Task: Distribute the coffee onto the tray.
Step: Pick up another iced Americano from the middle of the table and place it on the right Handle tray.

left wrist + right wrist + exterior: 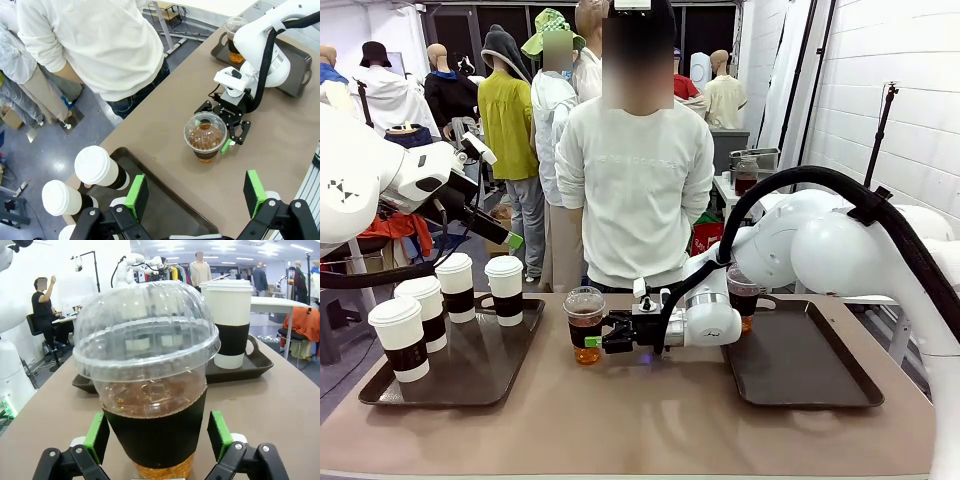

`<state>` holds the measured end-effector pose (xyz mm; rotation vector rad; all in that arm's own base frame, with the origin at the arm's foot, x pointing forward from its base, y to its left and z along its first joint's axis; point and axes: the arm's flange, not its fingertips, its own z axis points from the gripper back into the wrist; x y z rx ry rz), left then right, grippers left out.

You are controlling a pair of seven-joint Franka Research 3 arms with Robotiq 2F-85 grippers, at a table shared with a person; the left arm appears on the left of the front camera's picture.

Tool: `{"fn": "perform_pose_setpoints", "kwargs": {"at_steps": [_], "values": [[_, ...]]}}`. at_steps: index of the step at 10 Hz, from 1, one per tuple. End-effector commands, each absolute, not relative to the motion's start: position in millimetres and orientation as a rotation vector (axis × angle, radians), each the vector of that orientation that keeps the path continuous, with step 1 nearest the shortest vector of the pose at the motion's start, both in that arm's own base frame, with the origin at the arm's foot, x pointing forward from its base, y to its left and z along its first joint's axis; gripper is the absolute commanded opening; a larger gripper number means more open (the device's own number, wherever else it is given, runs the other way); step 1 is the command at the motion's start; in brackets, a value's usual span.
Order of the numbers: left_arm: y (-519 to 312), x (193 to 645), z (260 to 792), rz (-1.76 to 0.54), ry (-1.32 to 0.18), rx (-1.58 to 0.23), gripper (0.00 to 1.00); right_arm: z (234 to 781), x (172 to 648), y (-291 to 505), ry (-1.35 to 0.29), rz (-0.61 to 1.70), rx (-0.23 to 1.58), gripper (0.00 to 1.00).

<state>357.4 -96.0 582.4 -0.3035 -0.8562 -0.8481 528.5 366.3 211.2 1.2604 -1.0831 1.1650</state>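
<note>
On the left of the counter [650, 420] sits a dark tray [480, 375] holding four white lidded paper cups [455, 287] with brown sleeves, grouped toward its left and far side. Above them, in the front view, the left gripper [510, 240] hangs in the air clear of every cup; the left wrist view shows its green-padded fingers [136, 197] spread wide with nothing between them.

Near the middle of the counter, off both trays, stands a clear dome-lidded iced coffee [585, 325] with a dark sleeve. The right gripper [595, 342] lies level at its base, its fingers [97, 437] fully apart on either side of the sleeve; whether the pads touch the cup I cannot tell.

A person in a white top [638, 190] stands at the far edge behind this cup.

To the right, a second dark tray [810, 370] carries the other iced coffee [743, 295] at its far left corner, partly hidden by the right arm.
</note>
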Motion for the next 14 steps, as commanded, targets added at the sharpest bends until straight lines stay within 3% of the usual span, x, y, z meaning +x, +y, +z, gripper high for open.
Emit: {"fn": "perform_pose_setpoints", "kwargs": {"at_steps": [1,6,8,14], "values": [[-95,359,582,-0.852,-0.858,-0.320,1.00,207,536,383,-1.113,1.138,1.238,1.00],[-95,359,582,-0.852,-0.858,-0.320,1.00,208,538,393,-1.100,1.151,1.232,1.00],[-95,359,582,-0.852,-0.858,-0.320,1.00,209,538,389,-1.108,1.133,1.258,0.61],[-95,359,582,-0.852,-0.858,-0.320,1.00,234,526,379,-1.084,1.171,1.267,0.61]]}}
